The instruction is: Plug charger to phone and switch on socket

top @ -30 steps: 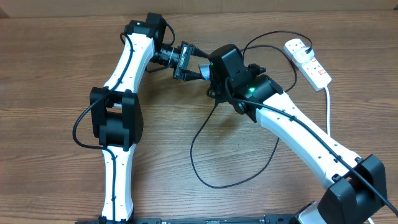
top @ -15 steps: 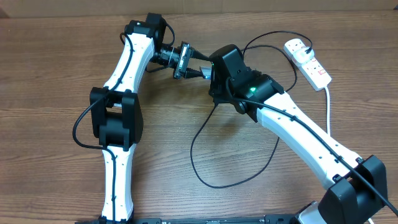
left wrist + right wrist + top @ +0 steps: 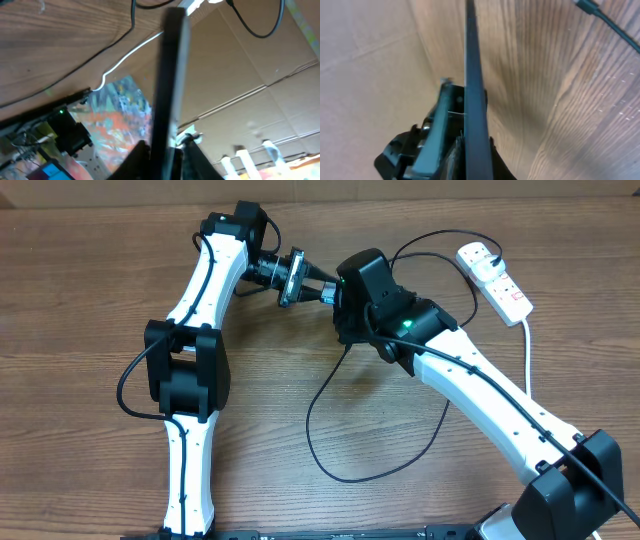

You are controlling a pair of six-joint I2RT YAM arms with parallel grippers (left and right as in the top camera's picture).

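The phone [image 3: 170, 75] is held on edge above the table between both grippers. It shows as a thin dark bar in both wrist views. My left gripper [image 3: 162, 147] is closing on one end, a finger at each face. My right gripper [image 3: 474, 142] is shut on the phone [image 3: 472, 65] from the other side. In the overhead view the right wrist housing [image 3: 365, 285] hides most of it. The charger's black cable [image 3: 320, 430] loops over the table. Its connector tip [image 3: 585, 5] lies loose on the wood, and its white plug [image 3: 478, 255] sits in the socket [image 3: 505, 288] at the far right.
The socket's thick white cord [image 3: 528, 350] runs down the right side of the table. A cardboard wall [image 3: 400, 188] closes the far edge. The left arm's black elbow [image 3: 185, 370] stands at the left, and the right arm [image 3: 500, 410] crosses the near right.
My left gripper's jaws have narrowed from wide apart around the phone's end. The right gripper has kept its hold.
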